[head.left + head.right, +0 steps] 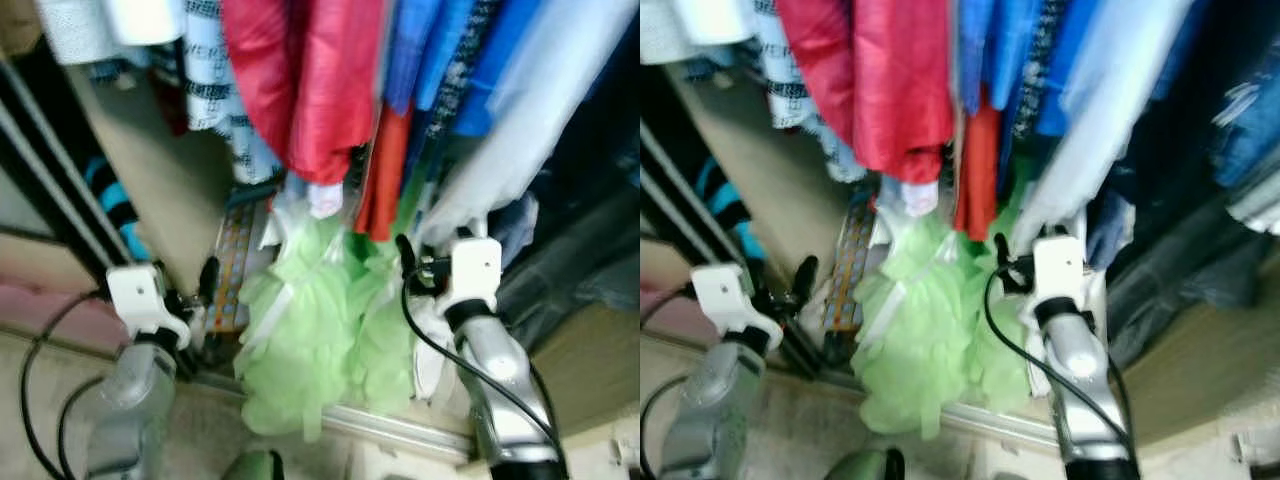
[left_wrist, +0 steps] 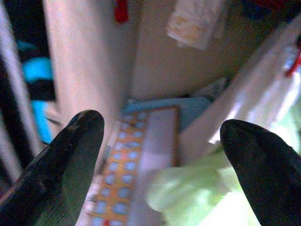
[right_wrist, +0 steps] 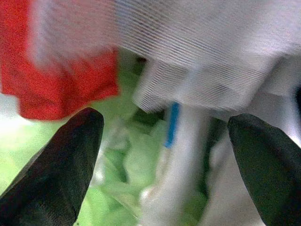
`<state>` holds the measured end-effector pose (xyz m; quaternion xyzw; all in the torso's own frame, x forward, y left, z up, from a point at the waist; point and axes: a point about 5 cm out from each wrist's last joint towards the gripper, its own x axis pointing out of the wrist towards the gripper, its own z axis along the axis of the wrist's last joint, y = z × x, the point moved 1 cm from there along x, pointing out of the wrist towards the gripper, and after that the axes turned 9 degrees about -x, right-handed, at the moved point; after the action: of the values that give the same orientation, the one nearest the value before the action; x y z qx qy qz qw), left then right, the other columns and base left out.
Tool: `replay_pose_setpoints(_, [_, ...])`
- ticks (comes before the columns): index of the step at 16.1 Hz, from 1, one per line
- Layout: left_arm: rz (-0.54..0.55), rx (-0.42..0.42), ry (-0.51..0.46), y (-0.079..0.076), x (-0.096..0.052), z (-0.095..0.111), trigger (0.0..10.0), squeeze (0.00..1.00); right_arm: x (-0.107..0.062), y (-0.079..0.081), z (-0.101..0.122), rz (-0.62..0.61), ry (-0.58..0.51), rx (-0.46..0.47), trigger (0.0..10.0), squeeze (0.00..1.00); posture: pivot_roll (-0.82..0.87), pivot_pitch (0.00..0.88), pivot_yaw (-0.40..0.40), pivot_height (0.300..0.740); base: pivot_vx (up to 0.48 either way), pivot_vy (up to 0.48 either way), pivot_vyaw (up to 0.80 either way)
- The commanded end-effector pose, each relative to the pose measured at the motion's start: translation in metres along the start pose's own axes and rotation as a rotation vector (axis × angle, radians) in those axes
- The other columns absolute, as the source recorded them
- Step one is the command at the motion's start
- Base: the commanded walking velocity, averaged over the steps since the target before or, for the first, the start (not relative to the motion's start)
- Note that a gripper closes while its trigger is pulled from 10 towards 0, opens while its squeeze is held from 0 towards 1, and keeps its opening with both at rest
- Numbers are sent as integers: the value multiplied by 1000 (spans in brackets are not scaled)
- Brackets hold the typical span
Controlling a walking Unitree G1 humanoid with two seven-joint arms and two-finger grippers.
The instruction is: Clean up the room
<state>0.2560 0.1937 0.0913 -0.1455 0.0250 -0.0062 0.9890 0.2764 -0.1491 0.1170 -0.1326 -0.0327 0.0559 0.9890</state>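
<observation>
Hanging clothes crowd the closet in front of you: a red garment (image 1: 300,90), blue ones (image 1: 440,60) and a pale white one (image 1: 520,130). Below them a light green garment (image 1: 310,340) spills down to the metal door track (image 1: 400,428). Your left gripper (image 2: 162,155) is open, near a patterned orange-and-blue box (image 1: 232,262) just beside the green fabric. Your right gripper (image 3: 164,160) is also open, pushed in among the white and green cloth under the red hem.
</observation>
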Motion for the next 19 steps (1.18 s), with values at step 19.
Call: replay_pose_setpoints(19, [-71,287,32,-6,-15,1,10000,0,-5,-16,-15,-38,71,128,10000,0,-72,0,-26,740,0,0,295])
